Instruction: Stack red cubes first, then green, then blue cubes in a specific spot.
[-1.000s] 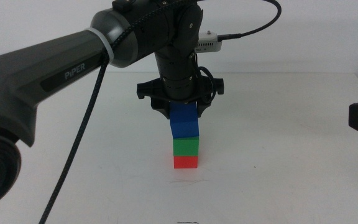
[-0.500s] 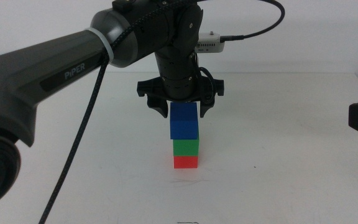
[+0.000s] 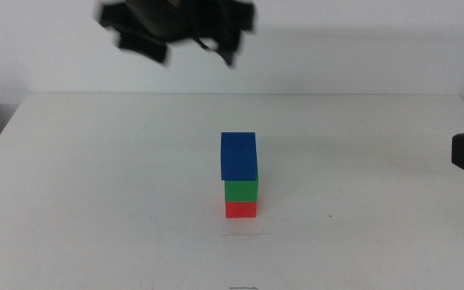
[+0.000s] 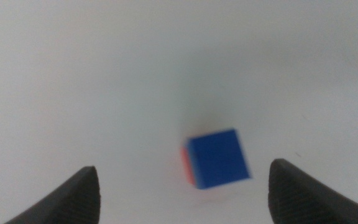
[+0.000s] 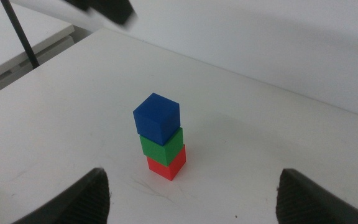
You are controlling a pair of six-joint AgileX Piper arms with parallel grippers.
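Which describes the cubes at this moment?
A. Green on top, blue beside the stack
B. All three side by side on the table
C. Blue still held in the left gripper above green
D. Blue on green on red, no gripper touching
D: the blue cube sits on the green cube, which sits on the red cube; the left gripper is open high above, the right gripper apart.

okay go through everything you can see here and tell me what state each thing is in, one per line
red cube: on the table, bottom of the stack.
green cube: resting on the red cube.
blue cube: on top, free, sitting slightly skewed.
left end effector: open, empty, high above the table.
right end effector: open, empty, waiting at the right.
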